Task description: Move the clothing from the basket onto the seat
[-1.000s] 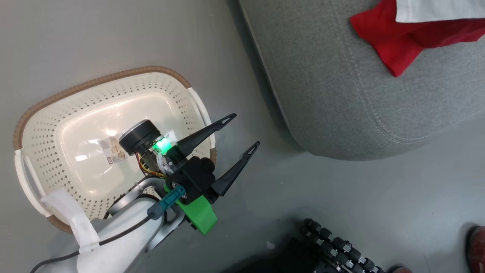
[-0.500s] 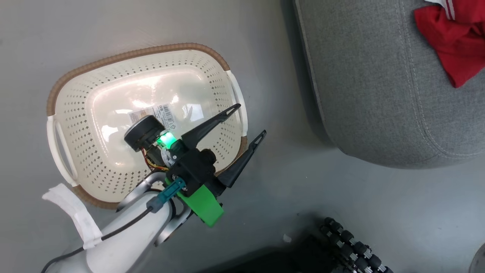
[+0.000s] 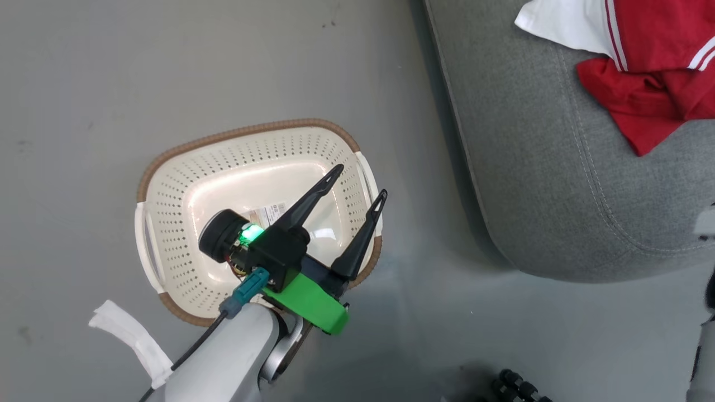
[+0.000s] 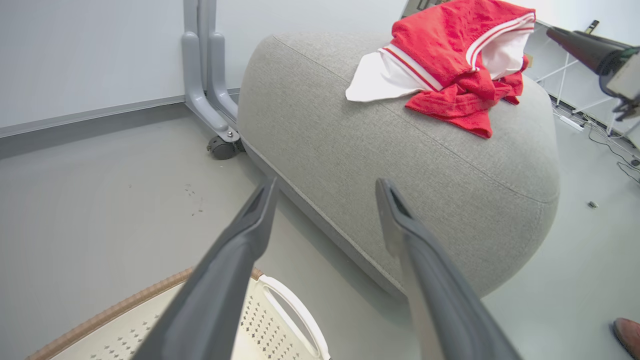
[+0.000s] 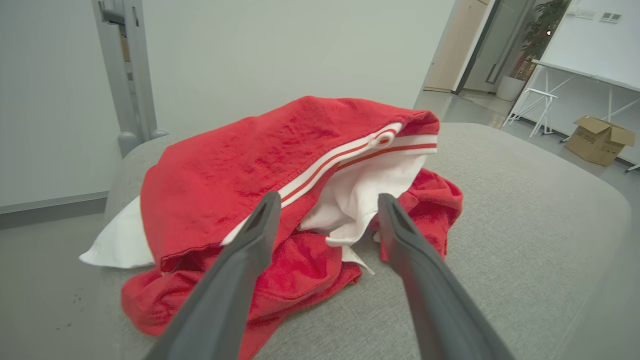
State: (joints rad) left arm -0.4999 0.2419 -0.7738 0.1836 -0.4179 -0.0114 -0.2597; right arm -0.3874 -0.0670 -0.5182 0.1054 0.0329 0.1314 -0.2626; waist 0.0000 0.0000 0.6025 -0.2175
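The clothing (image 3: pixel 648 95), a red jersey with white stripes and a white panel, lies crumpled on the grey seat (image 3: pixel 536 184). In the right wrist view my right gripper (image 5: pixel 328 197) stands open just in front of the clothing (image 5: pixel 260 165), which rests loose on the seat (image 5: pixel 500 225). The cream basket (image 3: pixel 246 129) sits on the floor left of the seat, with just a label sticker on its floor. Over the basket's right side hangs my left gripper (image 3: pixel 361 180), open, with nothing between its fingers. The left wrist view has the left gripper (image 4: pixel 326 185), the basket rim (image 4: pixel 125 310) and the clothing (image 4: pixel 450 65).
A grey frame post on a caster (image 4: pixel 220 145) stands behind the seat by the wall. A shoe (image 4: pixel 627 332) shows on the floor at the right. A cardboard box (image 5: pixel 597 140) and a white table stand far off. Black rollers (image 3: pixel 514 385) of my base are at the bottom.
The head camera has shifted, so the basket and seat sit differently in the picture. The jersey now lies heaped with its white panel out. My right gripper has opened.
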